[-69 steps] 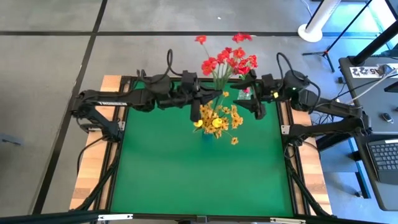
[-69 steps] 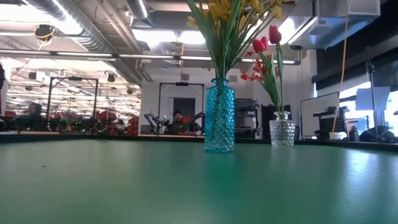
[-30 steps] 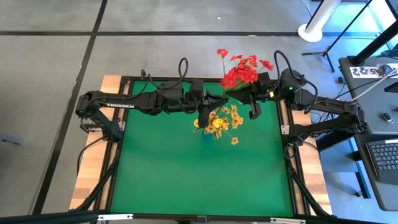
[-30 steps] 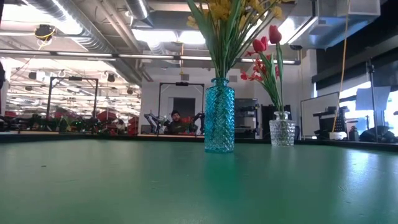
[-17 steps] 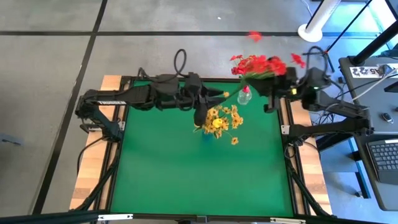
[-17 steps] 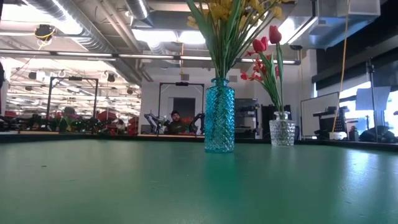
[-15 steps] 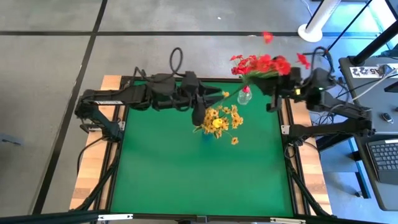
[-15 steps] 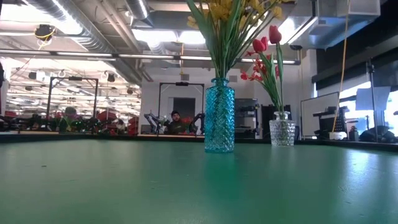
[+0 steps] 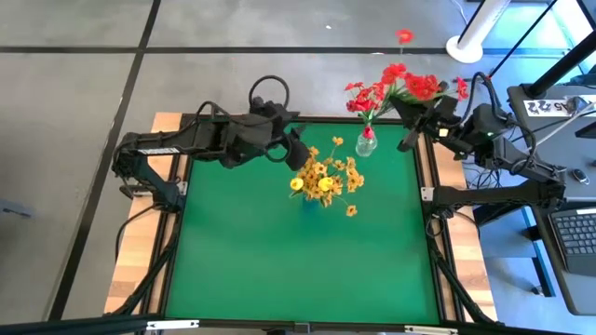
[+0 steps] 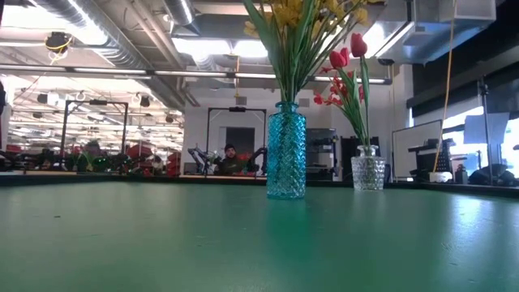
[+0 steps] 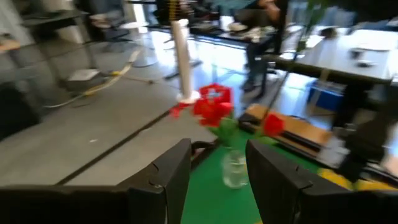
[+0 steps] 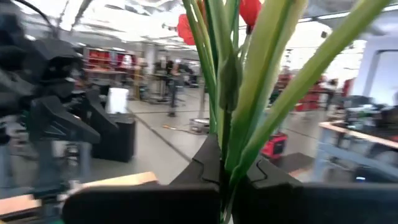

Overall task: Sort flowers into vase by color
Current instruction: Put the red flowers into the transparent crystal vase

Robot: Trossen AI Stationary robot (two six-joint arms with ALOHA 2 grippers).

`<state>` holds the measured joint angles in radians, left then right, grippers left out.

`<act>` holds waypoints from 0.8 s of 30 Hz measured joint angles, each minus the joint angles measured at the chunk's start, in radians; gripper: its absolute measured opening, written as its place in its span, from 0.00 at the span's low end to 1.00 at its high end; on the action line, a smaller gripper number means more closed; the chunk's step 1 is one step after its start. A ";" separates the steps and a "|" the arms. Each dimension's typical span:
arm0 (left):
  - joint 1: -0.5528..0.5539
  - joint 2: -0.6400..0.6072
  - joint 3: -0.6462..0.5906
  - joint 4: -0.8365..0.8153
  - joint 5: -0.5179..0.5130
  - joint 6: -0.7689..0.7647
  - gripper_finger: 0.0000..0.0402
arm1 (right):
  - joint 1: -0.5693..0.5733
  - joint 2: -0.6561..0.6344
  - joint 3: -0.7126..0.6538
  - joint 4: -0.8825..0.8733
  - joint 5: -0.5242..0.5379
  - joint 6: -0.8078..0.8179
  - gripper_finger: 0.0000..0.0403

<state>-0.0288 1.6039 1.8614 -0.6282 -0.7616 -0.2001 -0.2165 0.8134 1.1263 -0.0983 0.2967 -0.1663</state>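
Over the clear vase (image 9: 367,146) at the far right of the tabletop (image 9: 298,251), a bunch of red flowers (image 9: 410,87) hangs in the right gripper (image 9: 416,115), jaws clamped together on the green stems (image 12: 225,81). Judgement: held by the stems so the heads stay free and the cut ends can be steered into a vase neck.

Long axis of the bunch looks tilted rather than upright: heads fan out beyond the far edge of the tabletop, to the right of the clear vase. Whether the stem ends reach toward that vase cannot be told. Two red tulips (image 10: 358,45) and a red cluster stand upright in the vase.

Left of the clear vase, mid-tabletop, the blue vase (image 10: 286,151) carries the yellow flowers (image 9: 325,177), stems near vertical and spreading.

Further left, the left gripper (image 9: 300,149) hovers just beside the yellow blooms, jaws apart, empty. Judgement: standing clear.
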 joint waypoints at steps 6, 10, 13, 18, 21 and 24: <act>0.008 0.000 0.000 -0.045 -0.060 0.000 0.35 | 0.000 0.021 0.000 0.010 0.158 -0.087 0.00; 0.017 0.000 0.000 -0.156 -0.096 -0.058 0.32 | 0.000 0.030 0.000 -0.063 0.353 -0.133 0.00; 0.037 0.000 0.000 -0.249 -0.130 -0.150 0.30 | 0.000 0.037 0.000 -0.170 0.407 -0.129 0.00; 0.058 0.000 -0.008 -0.329 -0.129 -0.217 0.25 | -0.039 0.056 -0.005 -0.323 0.404 -0.096 0.00; 0.056 0.000 -0.046 -0.310 -0.131 -0.220 0.21 | -0.087 0.060 -0.055 -0.323 0.337 -0.067 0.00; 0.053 -0.005 -0.092 -0.302 -0.133 -0.225 0.17 | -0.152 0.049 -0.139 -0.278 0.228 -0.044 0.00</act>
<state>0.0245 1.5992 1.7694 -0.9305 -0.8944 -0.4251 -0.3685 0.8620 0.9875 -0.3764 0.5251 -0.2104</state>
